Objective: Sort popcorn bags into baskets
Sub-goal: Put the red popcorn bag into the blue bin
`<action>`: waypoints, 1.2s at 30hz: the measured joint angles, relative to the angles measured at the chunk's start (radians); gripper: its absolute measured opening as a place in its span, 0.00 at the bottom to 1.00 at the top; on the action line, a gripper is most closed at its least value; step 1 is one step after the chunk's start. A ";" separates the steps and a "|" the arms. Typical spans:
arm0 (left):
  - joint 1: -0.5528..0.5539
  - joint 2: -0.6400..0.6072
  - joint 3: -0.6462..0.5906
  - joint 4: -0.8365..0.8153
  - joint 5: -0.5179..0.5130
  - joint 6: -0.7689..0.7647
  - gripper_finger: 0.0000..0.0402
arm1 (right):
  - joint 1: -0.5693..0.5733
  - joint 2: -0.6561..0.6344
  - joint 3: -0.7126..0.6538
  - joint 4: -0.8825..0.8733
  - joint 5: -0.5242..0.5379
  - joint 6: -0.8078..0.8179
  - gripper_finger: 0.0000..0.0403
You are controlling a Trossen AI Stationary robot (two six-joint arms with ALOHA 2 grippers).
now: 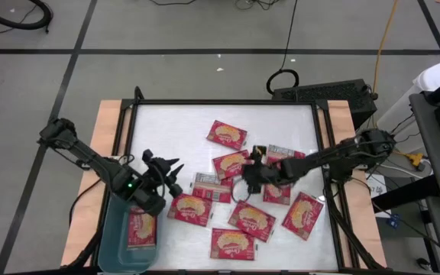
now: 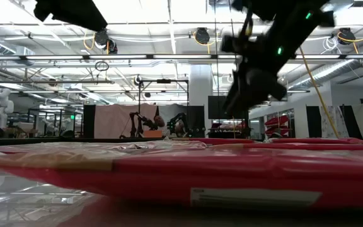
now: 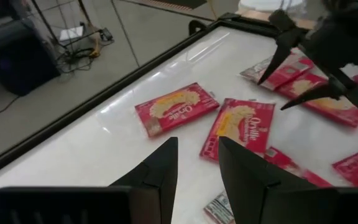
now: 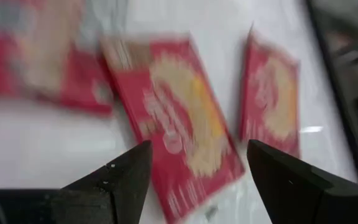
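Several red popcorn bags lie flat on the white table, among them one at the far middle (image 1: 227,134), one near the front (image 1: 231,243) and one showing its grey back (image 1: 212,187). The teal basket (image 1: 117,244) stands at the near left corner with one bag (image 1: 141,228) lying in it. My left gripper (image 1: 176,176) hangs open just past the basket's far right corner, nothing between its fingers (image 3: 197,149). My right gripper (image 1: 250,172) hovers partly open over the middle cluster, above a bag (image 4: 185,124), and it also shows in the left wrist view (image 3: 309,68).
A black frame (image 1: 228,101) borders the white tabletop, with wooden strips (image 1: 109,126) outside it left and right. A strip of bare white surface (image 1: 166,130) lies along the far left. In the low view a red bag (image 2: 232,176) lies close in front.
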 joint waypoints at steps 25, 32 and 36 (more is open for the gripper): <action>0.132 0.140 0.001 0.298 0.056 0.261 0.30 | -0.076 0.001 -0.291 0.375 -0.164 0.051 0.19; 0.171 0.215 -0.002 0.420 0.108 0.382 0.30 | -0.032 0.001 -0.293 0.500 -0.194 0.163 0.04; 0.181 0.260 -0.002 0.516 0.160 0.492 0.30 | -0.004 0.001 -0.293 0.589 -0.195 0.264 0.01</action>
